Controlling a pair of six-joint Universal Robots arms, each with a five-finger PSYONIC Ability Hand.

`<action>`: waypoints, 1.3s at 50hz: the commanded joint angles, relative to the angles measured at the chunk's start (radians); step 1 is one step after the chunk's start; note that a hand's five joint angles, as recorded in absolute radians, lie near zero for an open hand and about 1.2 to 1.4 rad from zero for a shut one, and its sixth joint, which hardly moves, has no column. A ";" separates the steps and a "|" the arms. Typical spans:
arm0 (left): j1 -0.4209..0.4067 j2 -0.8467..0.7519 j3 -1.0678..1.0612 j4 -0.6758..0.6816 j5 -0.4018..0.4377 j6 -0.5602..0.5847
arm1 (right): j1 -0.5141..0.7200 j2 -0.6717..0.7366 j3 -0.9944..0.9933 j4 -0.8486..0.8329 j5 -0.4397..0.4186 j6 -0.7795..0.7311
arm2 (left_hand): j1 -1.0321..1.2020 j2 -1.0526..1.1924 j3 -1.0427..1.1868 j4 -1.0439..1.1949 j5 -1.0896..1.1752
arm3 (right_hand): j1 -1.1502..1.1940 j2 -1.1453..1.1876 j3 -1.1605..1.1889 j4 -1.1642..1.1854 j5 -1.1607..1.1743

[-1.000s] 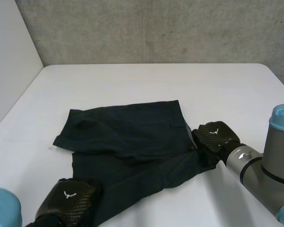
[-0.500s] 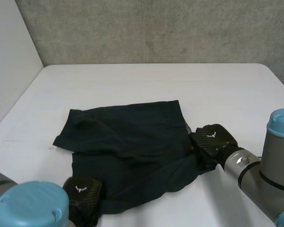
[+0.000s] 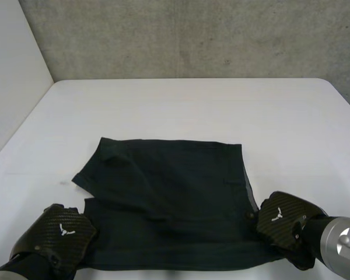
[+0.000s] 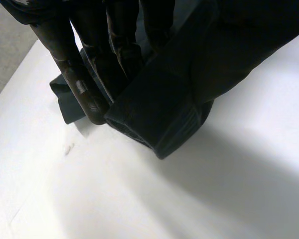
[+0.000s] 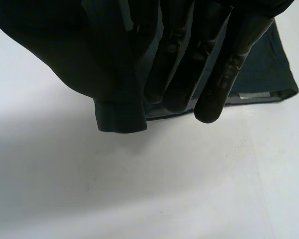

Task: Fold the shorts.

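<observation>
The dark shorts (image 3: 169, 198) lie spread near the front edge of the white table (image 3: 192, 105). My left hand (image 3: 58, 230) pinches their front-left corner and my right hand (image 3: 280, 219) their front-right corner, both corners lifted just off the surface.

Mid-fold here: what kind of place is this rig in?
Likely a lab or test cell: a plain white table, a raw concrete wall behind it, a white panel beside it, and dark shorts laid out.
</observation>
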 commanded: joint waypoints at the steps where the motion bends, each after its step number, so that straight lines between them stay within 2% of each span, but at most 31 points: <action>1: 0.012 0.004 0.073 -0.025 0.014 0.016 | 0.009 0.000 -0.050 0.001 -0.023 0.044 | 0.269 0.203 0.210 0.198 0.243 | 0.413 0.209 0.199 0.204 0.224; 5: 0.067 0.004 0.118 -0.002 0.020 0.072 | 0.009 0.009 -0.122 -0.035 -0.036 0.122 | 0.269 0.203 0.210 0.198 0.243 | 0.413 0.209 0.199 0.204 0.224; 10: 0.136 -0.028 0.136 0.128 0.043 0.163 | 0.009 0.049 -0.181 -0.153 -0.027 0.205 | 0.269 0.203 0.210 0.198 0.243 | 0.413 0.209 0.199 0.204 0.224; 13: 0.144 -0.079 0.133 0.207 0.074 0.183 | 0.010 0.106 -0.187 -0.204 -0.024 0.219 | 0.269 0.203 0.210 0.198 0.243 | 0.413 0.209 0.199 0.204 0.224; 20: 0.152 -0.265 0.164 0.406 0.122 0.195 | 0.035 0.258 -0.219 -0.330 0.011 0.282 | 0.237 0.172 0.178 0.166 0.212 | 0.413 0.209 0.199 0.204 0.224; 26: 0.204 -0.502 0.335 0.595 0.125 0.195 | 0.059 0.410 -0.362 -0.440 0.114 0.331 | 0.240 0.174 0.181 0.169 0.215 | 0.413 0.209 0.199 0.204 0.224; 30: 0.241 -0.634 0.446 0.652 0.125 0.203 | 0.070 0.485 -0.444 -0.569 0.148 0.337 | 0.240 0.174 0.181 0.169 0.215 | 0.413 0.209 0.199 0.204 0.224; 36: 0.270 -0.831 0.622 0.707 0.123 0.260 | 0.091 0.639 -0.564 -0.816 0.154 0.325 | 0.237 0.172 0.178 0.166 0.212 | 0.413 0.209 0.199 0.204 0.224; 40: 0.291 -0.915 0.699 0.748 0.125 0.280 | 0.099 0.780 -0.674 -0.853 0.154 0.319 | 0.219 0.154 0.161 0.148 0.194 | 0.413 0.209 0.199 0.204 0.224; 44: 0.293 -0.984 0.751 0.819 0.125 0.278 | 0.116 0.906 -0.776 -0.853 0.155 0.310 | 0.094 0.028 0.035 0.022 0.068 | 0.413 0.209 0.199 0.204 0.224; 47: 0.284 -1.006 0.758 0.877 0.129 0.275 | 0.128 0.950 -0.816 -0.859 0.157 0.291 | -0.135 -0.201 -0.194 -0.206 -0.161 | 0.413 0.209 0.199 0.204 0.224; 48: 0.279 -1.009 0.755 0.906 0.139 0.275 | 0.130 0.971 -0.832 -0.864 0.158 0.275 | -0.336 -0.402 -0.395 -0.407 -0.362 | 0.339 0.134 0.125 0.129 0.150; 49: 0.278 -1.007 0.752 0.920 0.146 0.277 | 0.130 0.980 -0.842 -0.864 0.160 0.268 | -0.466 -0.532 -0.525 -0.537 -0.492 | 0.146 -0.059 -0.068 -0.063 -0.043; 51: 0.273 -1.007 0.744 0.934 0.162 0.278 | 0.131 0.993 -0.859 -0.861 0.171 0.261 | -0.672 -0.738 -0.731 -0.743 -0.698 | -0.350 -0.554 -0.564 -0.559 -0.538; 52: 0.262 -1.006 0.735 0.942 0.172 0.278 | 0.131 0.990 -0.866 -0.858 0.186 0.259 | -0.827 -0.893 -0.886 -0.898 -0.853 | -0.791 -0.996 -1.005 -1.000 -0.980; 54: 0.248 -0.994 0.721 0.940 0.180 0.277 | 0.133 0.964 -0.860 -0.853 0.198 0.270 | -0.953 -1.018 -1.012 -1.024 -0.978 | -0.809 -1.013 -1.023 -1.018 -0.997; 59: 0.238 -0.863 0.652 0.925 0.174 0.271 | 0.121 0.769 -0.770 -0.839 0.203 0.388 | -0.953 -1.018 -1.012 -1.024 -0.978 | -0.809 -1.013 -1.023 -1.018 -0.997; 60: 0.242 -0.805 0.606 0.899 0.174 0.264 | 0.119 0.693 -0.724 -0.824 0.195 0.443 | -0.953 -1.018 -1.012 -1.024 -0.978 | -0.809 -1.013 -1.023 -1.018 -0.997; 65: 0.268 -0.649 0.482 0.749 0.180 0.206 | 0.116 0.530 -0.607 -0.689 0.139 0.526 | -0.953 -1.018 -1.012 -1.024 -0.978 | -0.809 -1.013 -1.023 -1.018 -0.997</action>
